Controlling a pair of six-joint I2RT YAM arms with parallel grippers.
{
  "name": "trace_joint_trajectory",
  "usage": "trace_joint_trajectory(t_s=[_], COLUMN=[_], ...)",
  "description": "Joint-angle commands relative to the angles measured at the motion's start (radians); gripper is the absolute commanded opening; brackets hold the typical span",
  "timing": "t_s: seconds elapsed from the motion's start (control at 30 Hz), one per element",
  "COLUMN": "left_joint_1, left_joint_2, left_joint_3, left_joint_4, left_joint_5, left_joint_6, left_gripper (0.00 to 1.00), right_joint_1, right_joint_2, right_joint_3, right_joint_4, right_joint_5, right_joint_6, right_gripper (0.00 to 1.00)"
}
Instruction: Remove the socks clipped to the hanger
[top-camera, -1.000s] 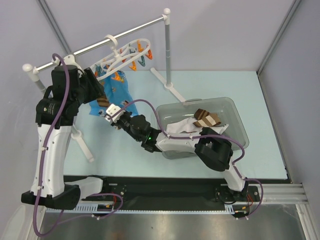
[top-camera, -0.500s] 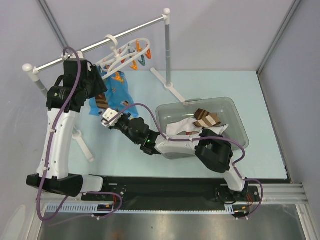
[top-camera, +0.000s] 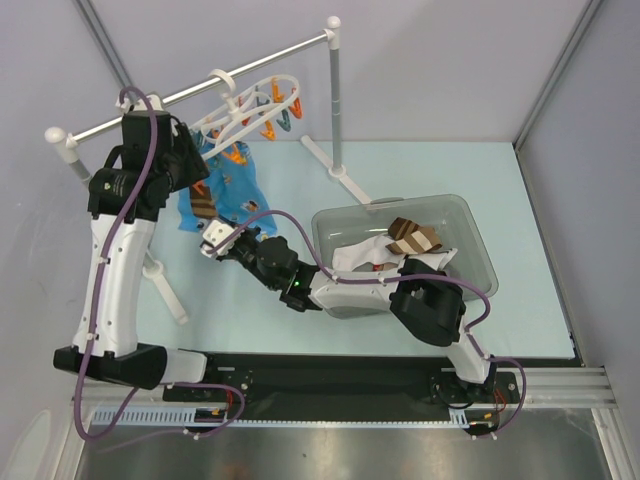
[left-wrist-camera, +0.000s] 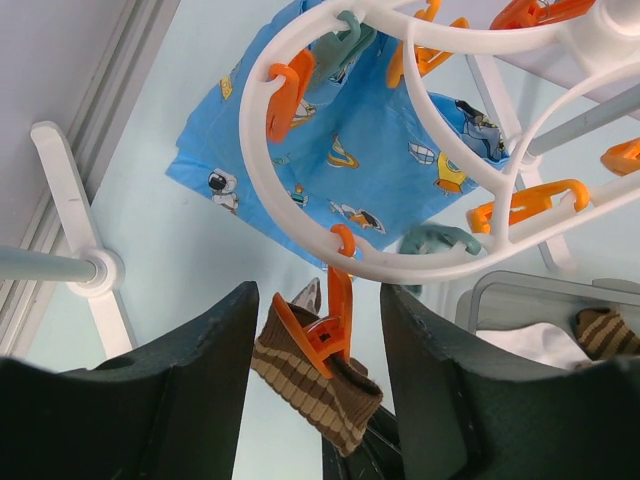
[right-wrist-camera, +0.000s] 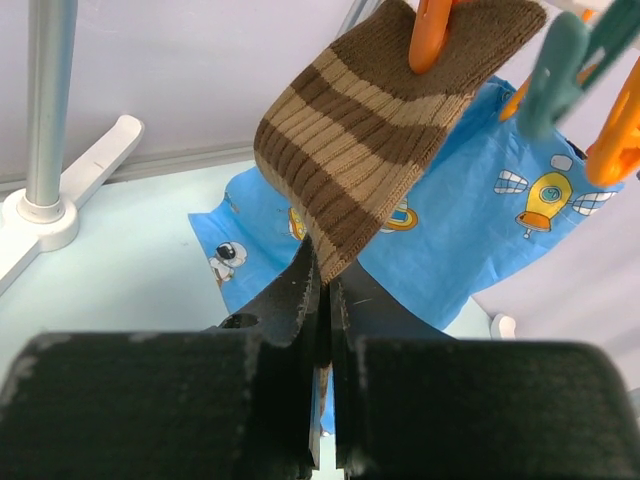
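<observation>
The white ring hanger (top-camera: 248, 108) hangs from the rail, and its ring (left-wrist-camera: 300, 215) fills the left wrist view. An orange clip (left-wrist-camera: 335, 318) on it pinches a brown sock with tan stripes (left-wrist-camera: 312, 385), which hangs below (top-camera: 203, 205). My left gripper (left-wrist-camera: 320, 296) is open, with one jaw on either side of that orange clip, and is not touching it. It sits just under the hanger in the top view (top-camera: 193, 168). My right gripper (right-wrist-camera: 325, 275) is shut on the lower end of the same sock (right-wrist-camera: 385, 130), and shows below it in the top view (top-camera: 212, 241).
A bright blue printed cloth (top-camera: 240, 185) hangs from other clips behind the sock. The white rail (top-camera: 190, 92) stands on posts (top-camera: 336, 100) with feet on the table. A clear bin (top-camera: 470, 225) at the right holds a brown striped sock (top-camera: 412, 236) and a white one (top-camera: 360, 255).
My left arm has shifted slightly, with its open gripper around the clip under the hanger. My right gripper has shifted slightly left and still holds the sock.
</observation>
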Motion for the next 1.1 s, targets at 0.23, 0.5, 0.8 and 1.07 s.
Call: trace_joint_trajectory(t_s=[0.23, 0.5, 0.8, 1.07], left_joint_1=[-0.003, -0.003, -0.005, -0.005], left_joint_2=[0.035, 0.023, 0.052, 0.070], left_joint_3=[0.051, 0.051, 0.090, 0.097], left_joint_4=[-0.025, -0.032, -0.055, -0.075], left_joint_5=[0.004, -0.010, -0.027, -0.022], left_joint_6=[0.026, 0.023, 0.032, 0.035], left_gripper=[0.58, 0.58, 0.54, 0.52], right_joint_1=[0.006, 0.008, 0.009, 0.012], right_joint_2=[-0.035, -0.029, -0.021, -0.018], right_joint_3=[0.011, 0.014, 0.020, 0.023], right_joint_4=[0.063, 0.062, 0.068, 0.070], right_joint_5=[0.010, 0.013, 0.018, 0.017], right_joint_6=[-0.027, -0.044, -0.064, -0.076], right_gripper=[0.00, 0.00, 0.00, 0.00])
